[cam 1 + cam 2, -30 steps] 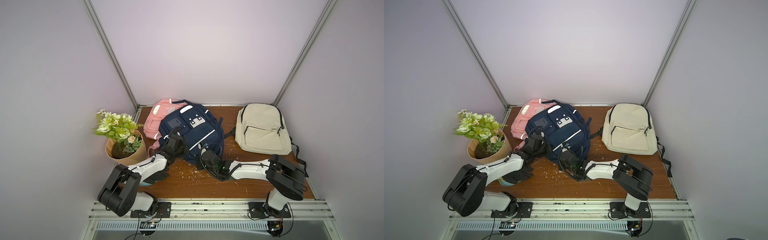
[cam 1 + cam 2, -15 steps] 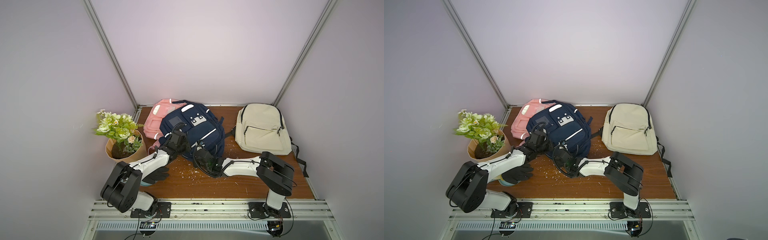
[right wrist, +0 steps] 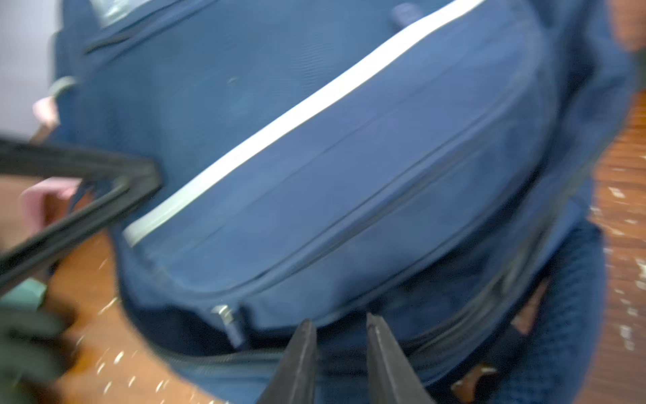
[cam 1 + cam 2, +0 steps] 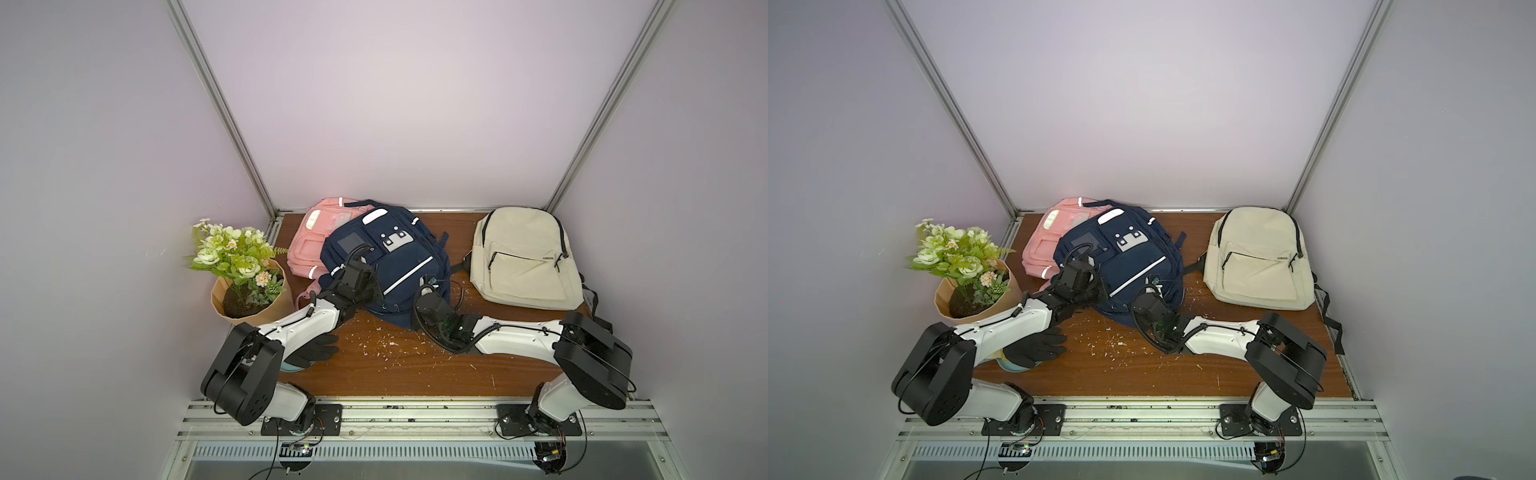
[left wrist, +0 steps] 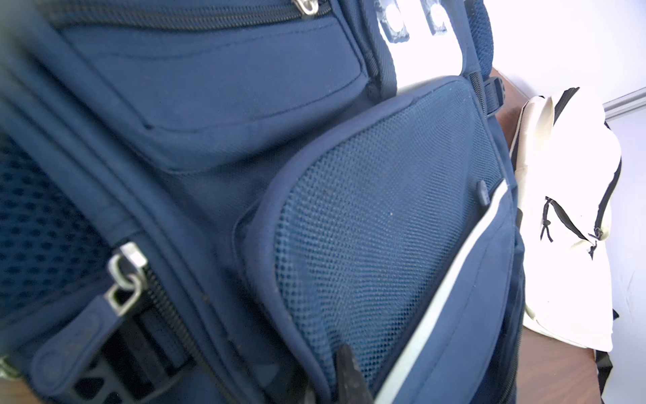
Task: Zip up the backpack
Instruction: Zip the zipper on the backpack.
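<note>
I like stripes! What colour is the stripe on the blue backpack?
White stripe, clearest in the right wrist view.

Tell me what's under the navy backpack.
The navy backpack overlaps one side of the pink backpack, hiding that part. Around it the wooden table shows. Anything else beneath it is covered and cannot be told.

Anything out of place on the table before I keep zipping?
Yes. White flecks are strewn over the wooden table in front of the navy backpack, like debris. A black glove lies loose at the front left. The navy backpack also overlaps the pink backpack.
</note>
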Robot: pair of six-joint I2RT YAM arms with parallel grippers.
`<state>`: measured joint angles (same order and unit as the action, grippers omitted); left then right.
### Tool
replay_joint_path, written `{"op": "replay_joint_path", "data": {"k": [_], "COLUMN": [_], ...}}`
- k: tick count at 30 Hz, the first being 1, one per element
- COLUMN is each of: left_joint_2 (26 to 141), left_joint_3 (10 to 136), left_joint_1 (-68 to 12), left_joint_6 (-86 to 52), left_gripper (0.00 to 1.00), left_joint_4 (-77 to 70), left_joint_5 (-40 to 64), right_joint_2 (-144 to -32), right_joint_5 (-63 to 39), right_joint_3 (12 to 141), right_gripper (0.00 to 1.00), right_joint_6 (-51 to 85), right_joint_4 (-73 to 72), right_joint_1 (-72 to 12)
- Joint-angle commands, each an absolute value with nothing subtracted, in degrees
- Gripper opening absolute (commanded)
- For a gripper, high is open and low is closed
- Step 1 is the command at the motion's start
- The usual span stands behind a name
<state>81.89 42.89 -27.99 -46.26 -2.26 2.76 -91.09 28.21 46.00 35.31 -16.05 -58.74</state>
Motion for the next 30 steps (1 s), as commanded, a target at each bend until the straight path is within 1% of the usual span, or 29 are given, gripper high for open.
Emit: {"op": "replay_joint_path", "data": {"k": [1,3,6,11,17,19,23,27,30], "left_joint_2": [80.7,80.9,81.0,81.8,80.8,80.6,80.1,78.6,77.2], "left_joint_3": [43.9,44.3,44.7,45.3,45.0,45.1,45.5,45.1,43.3], "left_joint_1": [-27.7,-28.1,-28.8,-29.0,-29.0,-29.0,-28.9,-27.6,-25.3], "left_joint_6": [-44.6,-44.8,-44.8,-44.9,-45.0,-45.0,-44.5,-43.2,-42.4], "left_gripper": [0.00,0.00,0.00,0.00,0.00,0.00,0.00,0.00,0.00], "left_joint_4": [-4.8,-4.9,-4.9,-4.9,-4.6,-4.4,-3.1,-1.1,-2.0], "left_joint_5": [2.2,2.5,2.7,3.3,3.1,3.0,1.8,-0.5,1.2], "right_joint_2": [-91.1,-92.3,-94.5,-99.5,-102.7,-103.6,-104.4,-100.3,-97.8], "right_joint_5": [22.7,20.4,19.9,22.1,24.1,24.4,26.5,29.8,32.5], "right_joint_3": [46.6,47.5,49.1,53.1,53.7,54.7,56.2,54.2,53.9], "right_gripper": [0.33,0.34,0.35,0.35,0.34,0.29,0.11,0.05,0.00], "right_joint_6": [30.0,28.9,28.1,27.0,28.3,28.2,28.8,28.9,31.2], "right_joint_4": [-21.9,-22.8,-23.2,-20.1,-17.3,-16.2,-13.2,-11.7,-6.2], "right_joint_1": [-60.4,-60.6,-60.6,-60.1,-59.2,-59.2,-59.1,-59.0,-57.6]}}
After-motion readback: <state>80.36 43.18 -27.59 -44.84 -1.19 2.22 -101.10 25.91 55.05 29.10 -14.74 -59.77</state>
